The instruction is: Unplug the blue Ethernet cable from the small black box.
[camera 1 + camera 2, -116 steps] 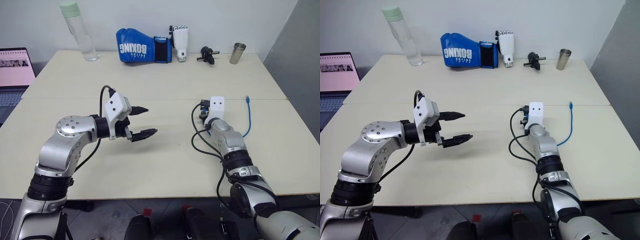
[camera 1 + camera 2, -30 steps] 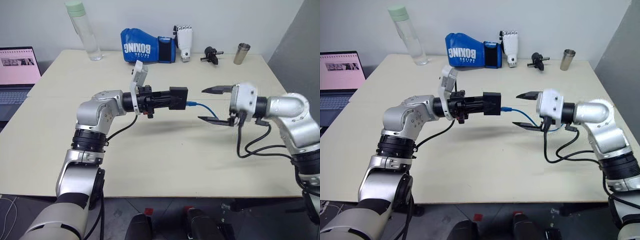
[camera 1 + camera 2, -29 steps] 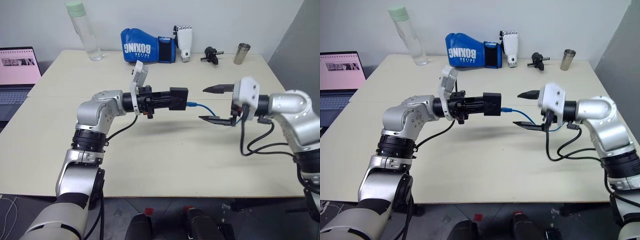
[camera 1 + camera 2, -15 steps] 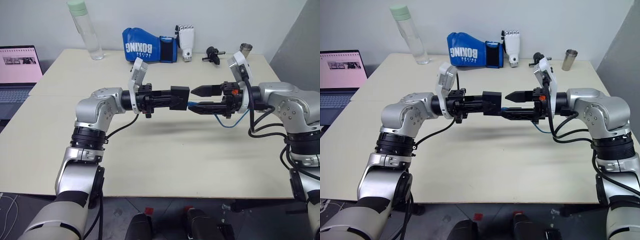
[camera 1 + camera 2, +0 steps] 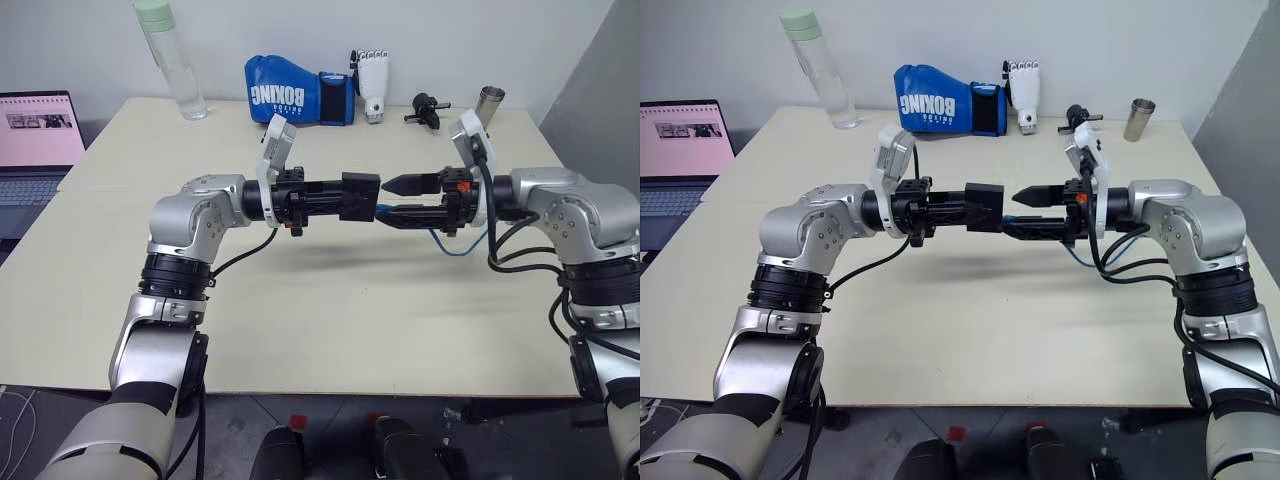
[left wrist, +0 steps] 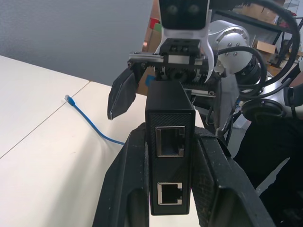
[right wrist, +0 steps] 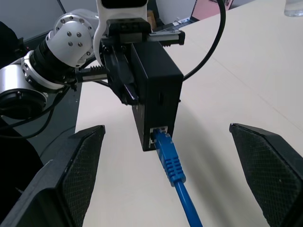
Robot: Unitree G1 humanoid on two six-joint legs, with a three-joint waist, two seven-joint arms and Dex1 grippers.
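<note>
Left gripper (image 5: pixel 345 196) clamps the small black box (image 7: pixel 154 92) in mid-air, port side facing the right gripper (image 7: pixel 166 182). Right jaws stand wide, straddling the blue Ethernet cable (image 7: pixel 170 163) just behind its seated plug, positioned for pulling.

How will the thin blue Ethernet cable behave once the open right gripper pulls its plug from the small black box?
Probably floppy: the thin blue Ethernet cable sags below the small black box. Its ribbed plug boot looks stiffer, the better grip. It seems light, so its loose end may drag across the table.

The blue boxing glove (image 5: pixel 297 97) reads "BOXING" in white letters.
</note>
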